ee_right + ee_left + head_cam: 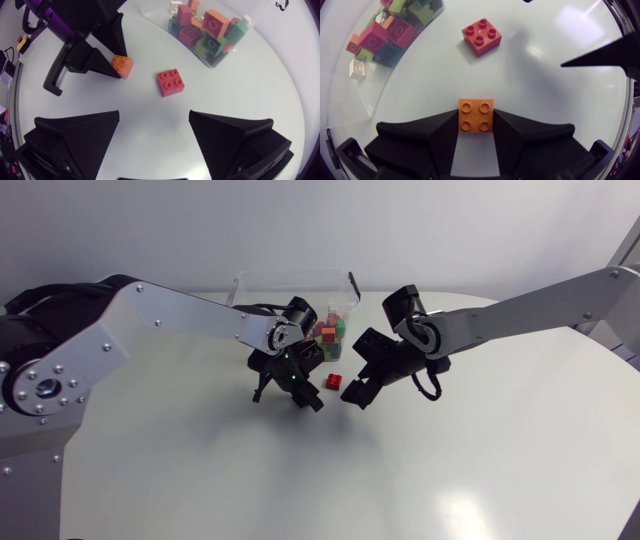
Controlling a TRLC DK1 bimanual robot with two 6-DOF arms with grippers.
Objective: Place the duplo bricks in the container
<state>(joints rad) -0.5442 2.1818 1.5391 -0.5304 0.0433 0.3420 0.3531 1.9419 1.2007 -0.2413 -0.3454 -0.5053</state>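
Observation:
An orange duplo brick (476, 116) sits on the table between the fingers of my left gripper (476, 131), which is shut on it from both sides. The right wrist view shows that same orange brick (122, 66) pinched by the left gripper (111, 64). A red brick (333, 382) lies loose on the table between the two grippers, ahead of my right gripper (154, 119), whose jaws stand wide apart with nothing in them. Behind both grippers stands the clear container (296, 279), holding several coloured bricks (207, 30).
My two grippers (300, 390) (356, 394) face each other closely near the table's middle, just in front of the container. Both of the right gripper's fingers (600, 56) stop short of the red brick (481, 36). White tabletop spreads out toward the front edge.

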